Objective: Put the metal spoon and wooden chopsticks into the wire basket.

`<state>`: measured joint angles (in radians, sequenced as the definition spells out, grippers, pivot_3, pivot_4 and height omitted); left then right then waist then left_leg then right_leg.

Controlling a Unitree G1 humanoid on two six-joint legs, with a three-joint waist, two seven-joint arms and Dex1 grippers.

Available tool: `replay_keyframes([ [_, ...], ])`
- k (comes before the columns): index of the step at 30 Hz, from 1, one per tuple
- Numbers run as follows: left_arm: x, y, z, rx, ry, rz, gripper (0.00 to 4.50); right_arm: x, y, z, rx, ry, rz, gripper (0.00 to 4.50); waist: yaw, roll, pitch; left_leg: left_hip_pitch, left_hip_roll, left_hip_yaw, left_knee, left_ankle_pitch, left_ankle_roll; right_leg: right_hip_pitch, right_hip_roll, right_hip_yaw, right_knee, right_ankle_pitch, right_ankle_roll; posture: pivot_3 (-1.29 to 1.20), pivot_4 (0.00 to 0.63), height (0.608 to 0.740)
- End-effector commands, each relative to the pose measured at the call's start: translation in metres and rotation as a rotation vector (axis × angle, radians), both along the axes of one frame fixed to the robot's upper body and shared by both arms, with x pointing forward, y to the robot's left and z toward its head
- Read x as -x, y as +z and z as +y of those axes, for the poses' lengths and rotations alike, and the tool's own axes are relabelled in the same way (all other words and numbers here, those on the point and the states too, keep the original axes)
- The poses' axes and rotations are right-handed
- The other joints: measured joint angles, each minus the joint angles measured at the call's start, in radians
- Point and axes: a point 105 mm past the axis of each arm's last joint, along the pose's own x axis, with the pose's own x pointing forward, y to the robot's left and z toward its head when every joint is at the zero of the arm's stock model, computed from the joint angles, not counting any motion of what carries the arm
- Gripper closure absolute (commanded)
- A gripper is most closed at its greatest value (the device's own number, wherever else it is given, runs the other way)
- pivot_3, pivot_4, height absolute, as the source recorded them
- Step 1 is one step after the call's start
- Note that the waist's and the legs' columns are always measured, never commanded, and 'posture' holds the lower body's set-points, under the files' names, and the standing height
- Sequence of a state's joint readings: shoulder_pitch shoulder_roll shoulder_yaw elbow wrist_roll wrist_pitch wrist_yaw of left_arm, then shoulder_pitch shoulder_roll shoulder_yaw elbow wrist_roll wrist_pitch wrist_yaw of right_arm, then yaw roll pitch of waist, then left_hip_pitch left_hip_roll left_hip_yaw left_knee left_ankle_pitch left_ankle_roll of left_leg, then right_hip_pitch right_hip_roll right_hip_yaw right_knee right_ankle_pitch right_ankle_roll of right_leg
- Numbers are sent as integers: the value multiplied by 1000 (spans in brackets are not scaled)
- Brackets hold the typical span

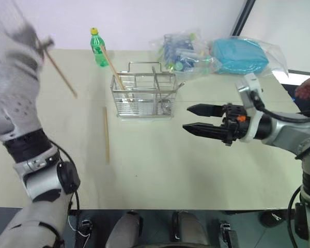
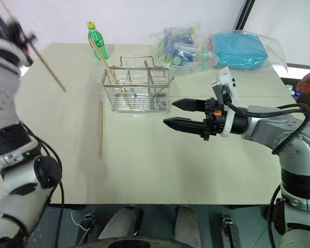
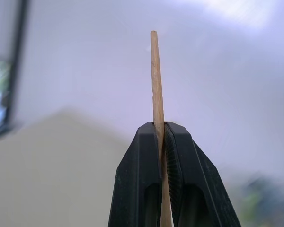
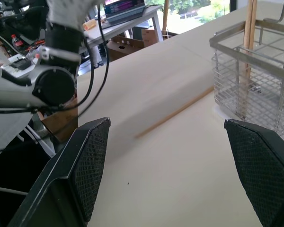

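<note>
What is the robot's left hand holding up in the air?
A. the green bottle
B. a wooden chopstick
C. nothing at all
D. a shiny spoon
B: the left hand is shut on a wooden chopstick, raised above the table, while another chopstick lies flat beside the wire basket.

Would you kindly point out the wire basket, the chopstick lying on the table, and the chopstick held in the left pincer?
wire basket (image 1: 144, 107): left eye view, front wire wall.
chopstick lying on the table (image 1: 106, 134): left eye view, mid-shaft.
chopstick held in the left pincer (image 3: 156, 80): left wrist view, shaft above the fingertips.
</note>
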<state>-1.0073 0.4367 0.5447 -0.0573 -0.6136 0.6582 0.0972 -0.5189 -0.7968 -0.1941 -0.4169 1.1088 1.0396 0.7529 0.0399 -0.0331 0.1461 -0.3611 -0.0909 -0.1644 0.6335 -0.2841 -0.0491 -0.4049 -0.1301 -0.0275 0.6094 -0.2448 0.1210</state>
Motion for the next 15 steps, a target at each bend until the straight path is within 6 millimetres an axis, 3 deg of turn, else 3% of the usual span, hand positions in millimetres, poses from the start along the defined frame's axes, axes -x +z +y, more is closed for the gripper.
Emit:
replay_keyframes([
  [1,0,18,-23,-1,-119,-92,4442,3,9,0,-11,1,-32,506,0,1,0,1,0,0,-1,0,0,1,0,0,0,0,0,0,150,696],
  [7,-24,9,-74,-146,-248,-96,4442,10,5,-4,-21,-43,-35,506,0,0,0,2,0,1,0,0,0,2,1,0,1,0,0,0,150,696],
  [15,-54,-12,-99,-249,-250,-84,4442,22,3,-10,-43,-125,-29,506,-1,0,1,2,0,1,-1,0,0,1,1,0,0,0,0,0,150,696],
])
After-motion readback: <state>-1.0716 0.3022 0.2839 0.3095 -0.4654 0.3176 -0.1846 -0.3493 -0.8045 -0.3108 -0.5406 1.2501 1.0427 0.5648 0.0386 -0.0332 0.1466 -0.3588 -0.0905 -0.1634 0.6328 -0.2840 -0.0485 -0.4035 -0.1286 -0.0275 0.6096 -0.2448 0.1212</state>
